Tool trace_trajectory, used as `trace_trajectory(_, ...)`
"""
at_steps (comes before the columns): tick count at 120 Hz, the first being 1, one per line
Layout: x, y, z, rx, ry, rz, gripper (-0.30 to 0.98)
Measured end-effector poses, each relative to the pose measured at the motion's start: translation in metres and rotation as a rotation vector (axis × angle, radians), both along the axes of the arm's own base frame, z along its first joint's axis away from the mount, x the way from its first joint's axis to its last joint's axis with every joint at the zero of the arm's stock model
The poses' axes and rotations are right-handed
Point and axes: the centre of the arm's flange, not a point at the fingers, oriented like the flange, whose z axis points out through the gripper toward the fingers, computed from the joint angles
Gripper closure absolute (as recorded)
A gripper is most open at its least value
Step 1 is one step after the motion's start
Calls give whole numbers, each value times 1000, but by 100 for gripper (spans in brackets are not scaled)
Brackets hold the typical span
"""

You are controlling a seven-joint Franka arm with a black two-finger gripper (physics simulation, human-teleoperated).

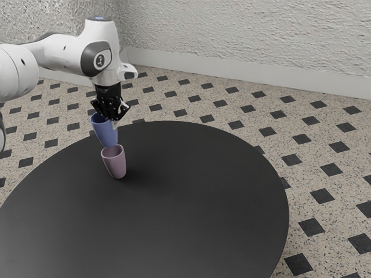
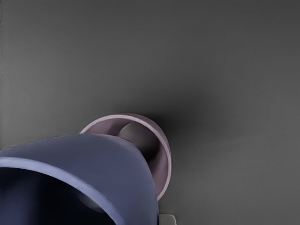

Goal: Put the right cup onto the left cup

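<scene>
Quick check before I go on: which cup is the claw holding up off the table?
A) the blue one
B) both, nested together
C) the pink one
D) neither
A: the blue cup hangs from the claw, while the pink cup stands on the black table below it.

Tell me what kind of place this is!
Probably a plain indoor room, pretend and drawn by a computer. It has a bumpy pale wall, a speckled floor with dark diamond shapes, and a round black table.
</scene>
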Motion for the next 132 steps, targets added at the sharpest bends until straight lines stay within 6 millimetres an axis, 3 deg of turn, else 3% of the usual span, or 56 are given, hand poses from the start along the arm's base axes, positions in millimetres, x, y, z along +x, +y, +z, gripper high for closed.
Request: trace_trajectory(132,8,3,-48,-14,56,-21,76)
